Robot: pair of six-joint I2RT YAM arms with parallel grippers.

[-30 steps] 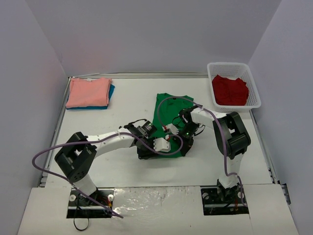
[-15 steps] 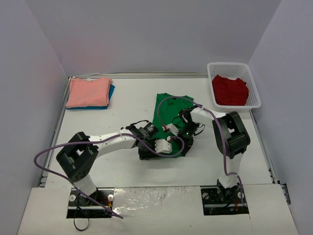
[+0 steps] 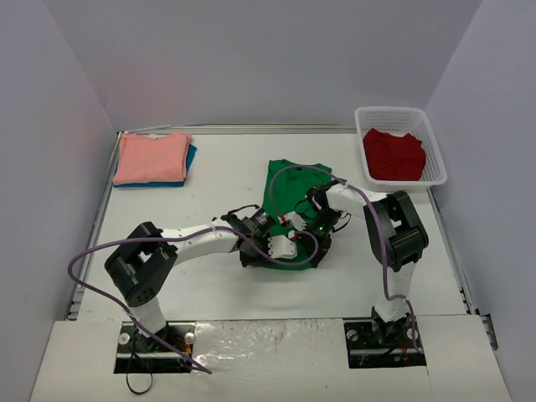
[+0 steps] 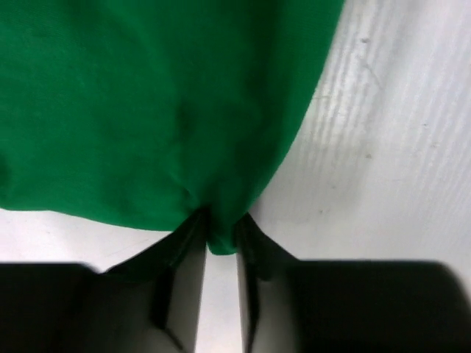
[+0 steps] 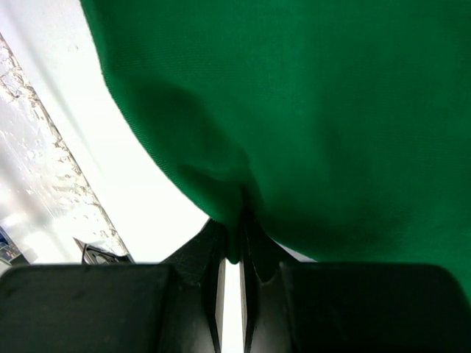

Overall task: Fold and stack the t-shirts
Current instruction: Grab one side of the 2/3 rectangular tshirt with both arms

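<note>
Now the left hand [image 4: 219, 229] and right hand [image 5: 234, 239] pinch the near edge of the bright green cloth t-shirt [image 3: 293, 197]. Next they should lift together and fold it.

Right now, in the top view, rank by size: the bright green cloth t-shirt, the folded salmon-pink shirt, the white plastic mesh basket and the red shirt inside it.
1. Green t-shirt and mesh basket: too alike to rank; the shirt is partly covered.
2. Salmon-pink shirt.
3. Red shirt, slightly smaller.
</note>
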